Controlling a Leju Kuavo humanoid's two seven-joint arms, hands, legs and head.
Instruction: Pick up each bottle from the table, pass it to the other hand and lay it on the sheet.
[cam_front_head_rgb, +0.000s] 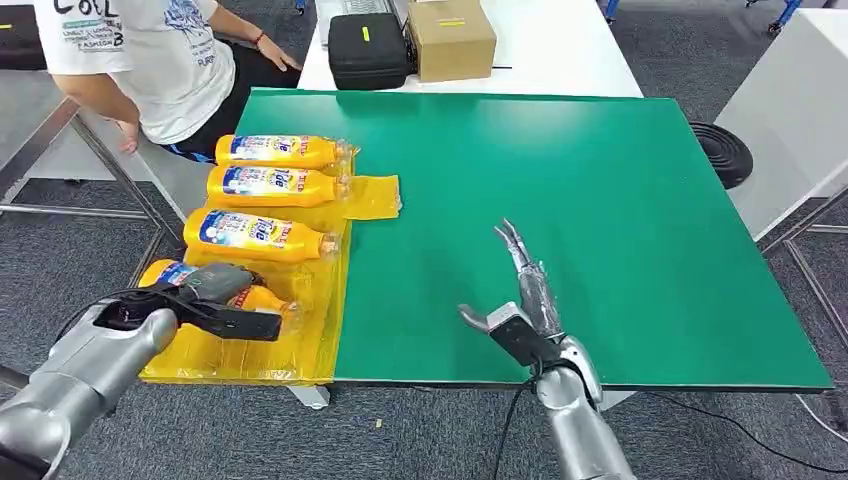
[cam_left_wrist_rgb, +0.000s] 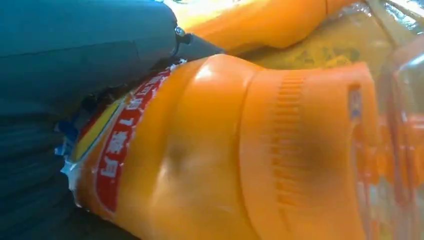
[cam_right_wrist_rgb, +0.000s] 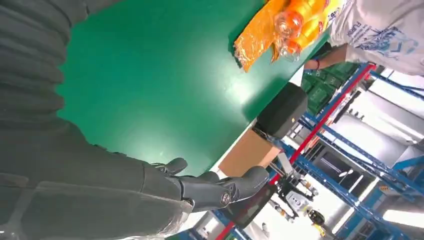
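Green table (cam_front_head_rgb: 600, 200) | left hand (cam_front_head_rgb: 215, 300) grips bottle (cam_front_head_rgb: 262, 298) (on sheet (cam_front_head_rgb: 370, 195)) | right hand (cam_front_head_rgb: 525, 300) spread, empty

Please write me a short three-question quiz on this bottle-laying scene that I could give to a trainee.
1. True or false: the right hand holds a bottle.
2. How many bottles lie on the yellow sheet untouched by a hand? A) two B) three C) five
3. Fill in: the left hand grips the nearest bottle over the ____ sheet.

Key
1. False: it is open over the green table, fingers spread, holding nothing.
2. B: three lie side by side beyond the bottle in the left hand.
3. Yellow.
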